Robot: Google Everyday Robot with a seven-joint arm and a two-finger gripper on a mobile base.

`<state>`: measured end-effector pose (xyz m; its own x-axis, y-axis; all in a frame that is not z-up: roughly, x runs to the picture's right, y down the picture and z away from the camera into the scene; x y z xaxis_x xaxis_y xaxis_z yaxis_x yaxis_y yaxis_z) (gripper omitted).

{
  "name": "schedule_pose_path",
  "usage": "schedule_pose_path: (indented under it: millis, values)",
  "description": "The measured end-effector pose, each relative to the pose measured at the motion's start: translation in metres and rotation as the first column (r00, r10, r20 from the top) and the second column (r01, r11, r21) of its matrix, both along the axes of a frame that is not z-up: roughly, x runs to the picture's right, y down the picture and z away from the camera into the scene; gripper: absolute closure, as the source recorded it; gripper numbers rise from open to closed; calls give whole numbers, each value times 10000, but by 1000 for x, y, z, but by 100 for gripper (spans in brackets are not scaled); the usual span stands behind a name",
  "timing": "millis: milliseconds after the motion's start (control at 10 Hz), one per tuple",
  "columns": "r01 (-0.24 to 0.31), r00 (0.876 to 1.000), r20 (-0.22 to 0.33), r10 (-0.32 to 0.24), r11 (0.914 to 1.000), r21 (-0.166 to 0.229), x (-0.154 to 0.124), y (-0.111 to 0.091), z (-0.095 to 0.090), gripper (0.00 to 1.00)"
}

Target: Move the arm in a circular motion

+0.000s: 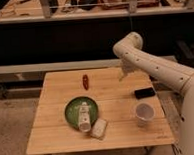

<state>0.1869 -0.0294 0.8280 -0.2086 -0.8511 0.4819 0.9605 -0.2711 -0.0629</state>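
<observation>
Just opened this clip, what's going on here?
A glossy white robot arm of thick rounded segments reaches in from the right over a light wooden table, bent at its elbow. Its pale pincer hangs over the table's far right part, touching none of the objects. On the table lie a green plate with a white bottle on it, a small red item, a flat black object and a white cup.

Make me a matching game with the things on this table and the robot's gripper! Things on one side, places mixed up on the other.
Things:
1. white bottle
2. red thing
3. white cup
4. gripper

Places:
A. standing near the table's front right corner
B. lying on the green plate
C. hanging by the table's far right side
D. lying alone near the far edge

Pairs: 1-B, 2-D, 3-A, 4-C
</observation>
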Motion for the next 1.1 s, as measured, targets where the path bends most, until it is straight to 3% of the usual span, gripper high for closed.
schedule_pose_path:
  millis: [100, 300, 500, 600, 700, 900, 1000, 1100]
  values:
    - [45, 9994, 349, -46, 10000, 3, -19, -3, 1, 20]
    - [442, 9886, 1439, -447, 9990, 66, -74, -6, -16, 20]
    - [925, 9603, 2616, -972, 9953, 301, -123, 3, -52, 20]
    - [1104, 9366, 3294, -1195, 9928, 463, -149, 13, -76, 20]
    - [1247, 8990, 4157, -1377, 9905, 584, -178, 32, -110, 20]
    - [1322, 8429, 5172, -1484, 9889, 684, -208, 57, -157, 20]
    - [1367, 8067, 5706, -1535, 9880, 725, -218, 73, -188, 20]
    - [1416, 7916, 5915, -1534, 9877, 667, -210, 89, -210, 20]
